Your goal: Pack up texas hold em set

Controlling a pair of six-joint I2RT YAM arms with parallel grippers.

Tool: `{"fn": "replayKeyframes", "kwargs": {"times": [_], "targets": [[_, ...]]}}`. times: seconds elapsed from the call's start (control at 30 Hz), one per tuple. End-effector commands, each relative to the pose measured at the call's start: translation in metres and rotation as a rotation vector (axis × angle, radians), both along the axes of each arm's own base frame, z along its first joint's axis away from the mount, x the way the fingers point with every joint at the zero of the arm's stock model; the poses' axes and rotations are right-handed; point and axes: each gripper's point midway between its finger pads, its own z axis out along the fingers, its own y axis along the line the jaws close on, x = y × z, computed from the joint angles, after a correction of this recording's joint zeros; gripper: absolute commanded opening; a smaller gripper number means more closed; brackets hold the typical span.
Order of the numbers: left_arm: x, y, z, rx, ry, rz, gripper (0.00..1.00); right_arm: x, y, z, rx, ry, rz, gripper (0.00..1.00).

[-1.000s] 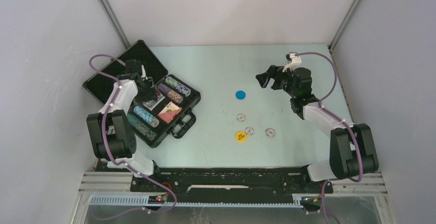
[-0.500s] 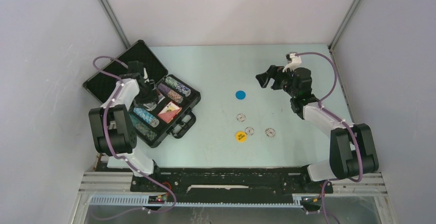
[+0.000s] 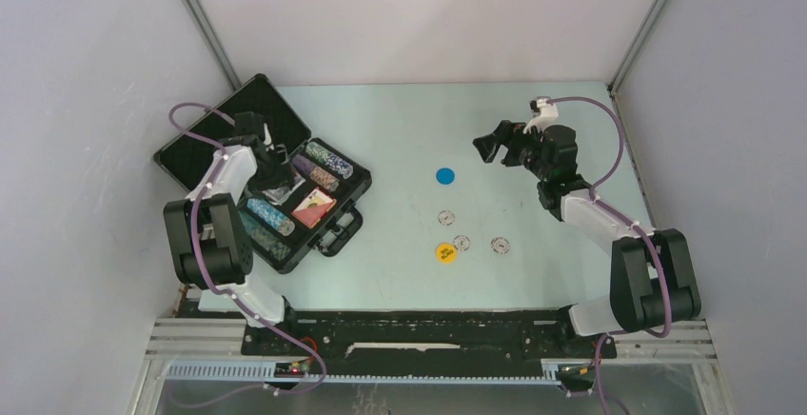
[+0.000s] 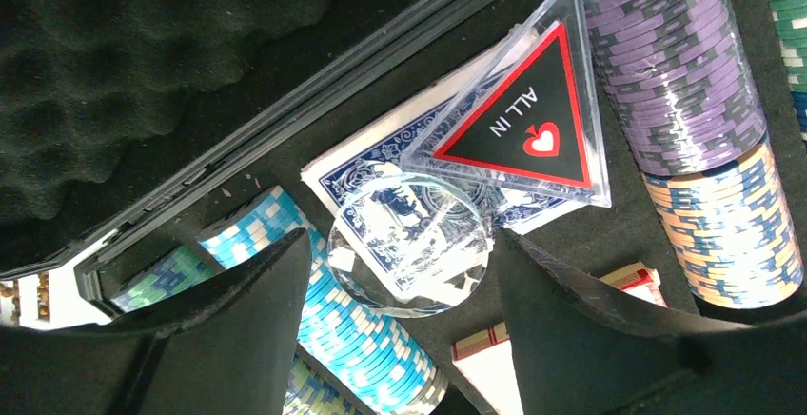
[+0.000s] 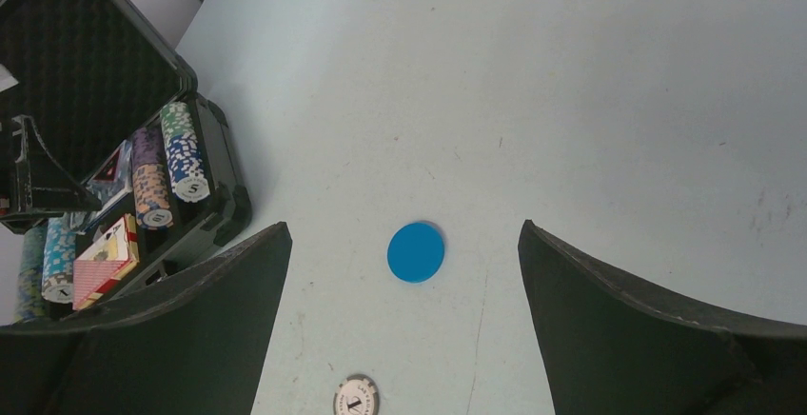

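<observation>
Bench (image 3: 409, 129): carries the open case at its left and five loose pieces near the middle.
Case (image 3: 360, 189): lies flat with its lid (image 3: 271, 106) swung back, foam showing. Closing it looks like the last step, and it is not yet done.
Left tool (image 4: 400, 253): down inside the case, spread wide and gripping nothing.
Right tool (image 5: 404, 229): hangs above the bench behind and to the right of the blue disc, spread wide and empty.
Chip rows (image 4: 671, 63): purple, orange, blue and green rows lie in their slots. This part appears packed.
Decks (image 4: 362, 163): a blue-backed deck sits in the case near the hinge and a red one (image 3: 313, 207) nearer the handle. Both appear packed.
Marker (image 4: 528, 125): the black "ALL IN" triangle lies partly over the blue deck, inside the case.
Clear disc (image 4: 409, 244): rests on the blue deck between the left fingers, touching neither as far as the wrist view shows. It counts as in the case.
Blue disc (image 3: 444, 176): on the bench, well apart from the case, likely the next pick.
Yellow disc (image 3: 446, 252): on the bench, nearer the arms, not yet packed.
White chips (image 3: 462, 242): three lie on the bench around the yellow disc, not yet packed.
</observation>
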Motion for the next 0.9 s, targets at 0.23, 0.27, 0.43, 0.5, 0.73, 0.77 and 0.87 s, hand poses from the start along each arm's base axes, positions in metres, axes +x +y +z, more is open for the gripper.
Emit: {"fn": "replayKeyframes", "kwargs": {"times": [0.23, 0.27, 0.43, 0.5, 0.73, 0.77, 0.87], "targets": [[0.009, -0.007, 0.088, 0.127, -0.329, -0.045, 0.96, 0.011, -0.001, 0.028, 0.02, -0.078, -0.006, 1.0], [0.009, -0.019, 0.099, 0.106, -0.381, -0.076, 0.99, 0.011, -0.001, 0.028, 0.02, -0.077, -0.005, 1.0], [-0.008, -0.096, 0.157, 0.114, -0.552, -0.293, 1.0, 0.012, -0.003, 0.028, 0.01, -0.08, -0.015, 1.0], [-0.021, -0.135, 0.153, 0.051, -0.553, -0.387, 1.0, 0.012, -0.005, 0.027, 0.004, -0.08, -0.023, 1.0], [-0.102, -0.279, 0.082, -0.202, -0.434, -0.702, 1.0, 0.016, -0.021, 0.024, -0.031, -0.072, -0.083, 1.0], [-0.114, -0.296, 0.074, -0.223, -0.409, -0.733, 1.0, 0.016, -0.023, 0.023, -0.031, -0.069, -0.088, 1.0], [-0.145, -0.341, 0.054, -0.219, -0.334, -0.844, 1.0, 0.017, -0.026, 0.021, -0.034, -0.063, -0.095, 1.0]]}}
